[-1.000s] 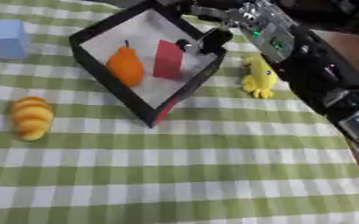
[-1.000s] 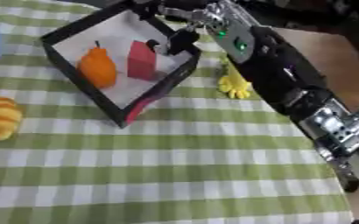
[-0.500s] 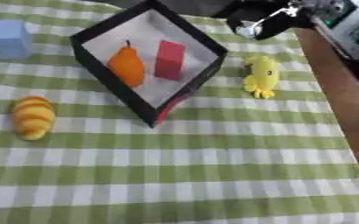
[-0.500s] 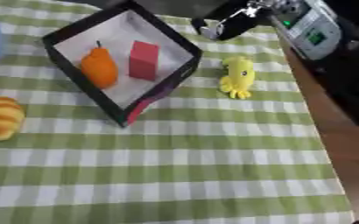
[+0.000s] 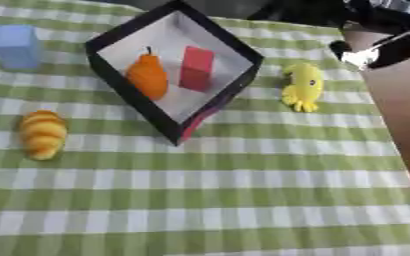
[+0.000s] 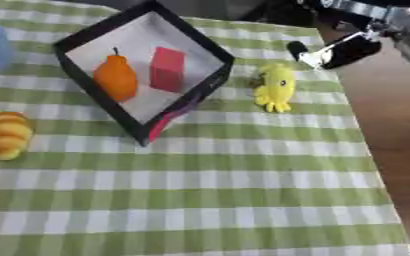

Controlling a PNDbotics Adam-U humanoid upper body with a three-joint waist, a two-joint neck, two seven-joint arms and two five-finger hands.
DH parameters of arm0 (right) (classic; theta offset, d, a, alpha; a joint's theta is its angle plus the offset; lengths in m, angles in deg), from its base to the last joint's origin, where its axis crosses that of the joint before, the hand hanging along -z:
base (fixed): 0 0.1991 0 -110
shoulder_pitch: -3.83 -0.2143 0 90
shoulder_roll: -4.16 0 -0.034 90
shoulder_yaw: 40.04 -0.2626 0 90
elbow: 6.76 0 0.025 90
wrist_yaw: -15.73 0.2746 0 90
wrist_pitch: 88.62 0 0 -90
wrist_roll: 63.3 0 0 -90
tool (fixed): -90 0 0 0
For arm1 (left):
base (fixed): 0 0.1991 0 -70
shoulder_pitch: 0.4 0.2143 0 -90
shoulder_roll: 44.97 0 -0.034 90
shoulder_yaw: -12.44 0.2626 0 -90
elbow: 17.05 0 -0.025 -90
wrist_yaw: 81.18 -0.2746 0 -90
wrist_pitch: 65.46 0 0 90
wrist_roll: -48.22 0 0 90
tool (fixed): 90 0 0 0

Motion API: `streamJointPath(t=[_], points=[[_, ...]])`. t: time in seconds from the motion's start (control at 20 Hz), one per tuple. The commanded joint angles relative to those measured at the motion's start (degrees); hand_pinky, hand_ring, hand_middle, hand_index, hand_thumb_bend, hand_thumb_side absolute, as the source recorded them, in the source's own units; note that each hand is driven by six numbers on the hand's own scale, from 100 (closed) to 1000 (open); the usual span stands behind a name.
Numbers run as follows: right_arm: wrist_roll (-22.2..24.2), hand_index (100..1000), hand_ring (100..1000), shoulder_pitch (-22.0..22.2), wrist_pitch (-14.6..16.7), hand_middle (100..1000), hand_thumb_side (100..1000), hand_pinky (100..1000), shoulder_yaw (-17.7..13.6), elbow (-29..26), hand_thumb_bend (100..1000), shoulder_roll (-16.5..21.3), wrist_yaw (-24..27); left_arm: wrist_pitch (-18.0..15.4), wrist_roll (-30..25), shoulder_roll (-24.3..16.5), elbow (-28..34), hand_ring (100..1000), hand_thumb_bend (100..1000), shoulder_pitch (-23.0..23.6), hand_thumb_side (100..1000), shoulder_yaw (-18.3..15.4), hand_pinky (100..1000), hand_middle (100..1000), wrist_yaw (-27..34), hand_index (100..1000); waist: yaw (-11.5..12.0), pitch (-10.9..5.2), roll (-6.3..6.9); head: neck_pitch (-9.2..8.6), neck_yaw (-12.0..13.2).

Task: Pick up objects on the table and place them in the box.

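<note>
Left eye view and right eye view both look down on a bench covered with a green-and-white checked cloth (image 5: 243, 200), which fills most of the frame; bare brown bench surface (image 6: 392, 130) shows along the right edge.

A square black-walled box with a pale inside (image 5: 230, 45) sits in the upper middle of the frame, turned so that one corner points toward the lower middle. Inside it lie an orange pear-shaped toy with a dark stem (image 5: 147, 76) on the left and a red rectangular block (image 5: 196, 68) just beside it on the right; whether the two touch cannot be told.

Outside the box, a yellow soft toy with small legs (image 5: 302, 86) lies on the cloth just to the right of the box wall, apart from it. A pale blue cube (image 5: 17, 46) stands in the upper left of the frame, well apart from the box. A golden-brown ridged croissant-shaped toy (image 5: 41, 133) lies at the left edge of the frame, below the blue cube and left of the box's lower corner.

The robot's right hand (image 6: 348, 50), black with a silver patch, shows in the upper right corner, above and to the right of the yellow toy and clear of it. It is blurred, so whether its fingers are apart or together cannot be told; nothing is seen held in it. The left hand shows in neither view.
</note>
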Motion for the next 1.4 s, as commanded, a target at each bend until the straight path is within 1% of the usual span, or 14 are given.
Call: streamJointPath(t=[0.05,0.15,0.4,0.7,1.1,1.35,1.4], points=[[0.3,928,859,0.6,1.3,850,129,878,-1.8,-0.2,100,2.9,-0.1,0.0,-0.4,-1.3,0.2,756,442,-0.1,514,-0.3,772,813,0.6,747,-0.4,-0.48,1.38,0.29,1.6],[0.5,938,877,0.9,1.9,867,127,886,-2.1,0.9,100,2.9,-0.3,0.0,-0.6,-1.1,0.1,755,440,-0.2,516,-0.1,771,818,0.9,747,-0.7,-0.14,1.90,0.02,2.4],[1.5,950,890,1.3,3.7,876,122,894,-2.1,5.2,100,3.0,-2.0,0.1,-1.4,-0.6,-0.4,754,434,-0.7,523,0.5,770,825,1.7,746,-1.3,1.00,2.98,-1.35,3.7],[1.8,970,892,0.2,5.4,875,113,901,-2.1,9.7,100,2.9,-3.3,0.1,-2.1,-0.2,-0.7,753,429,-1.3,529,1.0,770,826,2.5,746,-1.5,2.18,3.71,-2.92,4.5],[2.3,987,894,-2.2,8.2,882,100,904,-0.8,13.6,100,2.5,-4.7,0.2,-2.9,0.1,-0.8,752,422,-2.0,535,1.6,769,827,3.2,746,-0.7,3.25,3.85,-4.44,4.9],[1.7,984,882,-4.1,9.2,858,100,902,-0.8,16.5,100,1.8,-6.0,0.2,-3.3,0.1,-0.7,752,421,-2.8,537,1.8,769,828,3.4,746,0.4,4.24,3.62,-5.60,4.2],[1.3,967,875,-4.5,9.3,850,100,901,-0.8,17.0,100,1.7,-6.3,0.3,-3.3,0.1,-0.7,751,419,-2.9,538,1.9,769,828,3.5,746,0.6,4.44,3.57,-5.78,4.0]])
